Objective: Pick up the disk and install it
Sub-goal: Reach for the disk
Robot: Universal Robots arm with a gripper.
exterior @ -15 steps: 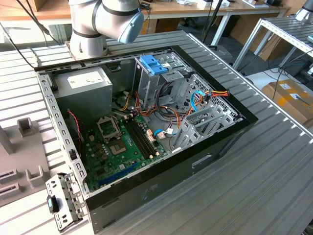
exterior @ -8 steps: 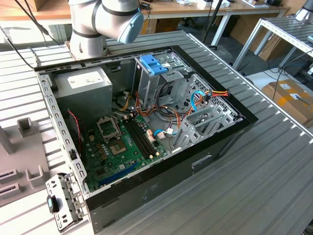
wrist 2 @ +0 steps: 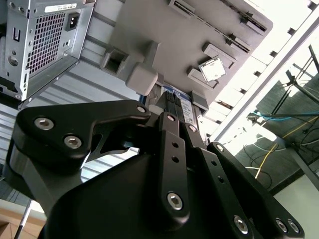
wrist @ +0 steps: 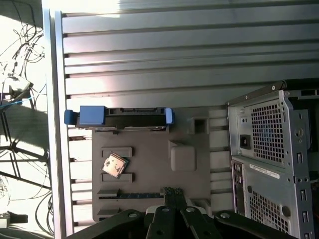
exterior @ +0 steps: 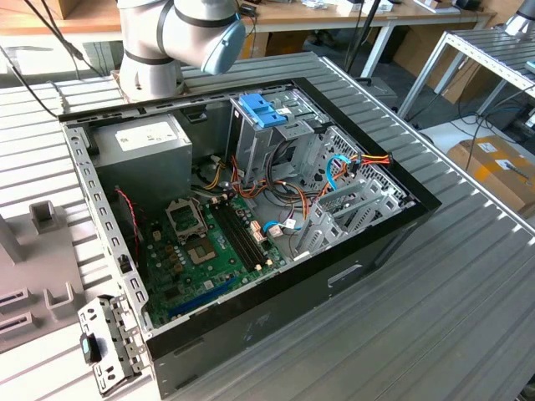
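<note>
Disk (wrist: 133, 118) seemingly upright in grey holder (wrist: 149, 149)

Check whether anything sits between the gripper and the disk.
Nothing clearly blocks it. In the first wrist view a grey block and a chip lie on the fixture between gripper and disk, but both look low; the disk stands on edge, taller than them.

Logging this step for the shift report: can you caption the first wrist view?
Blue-railed disk on edge in the grey fixture plate, tool at the plate's opposite edge, computer case beside.
</note>
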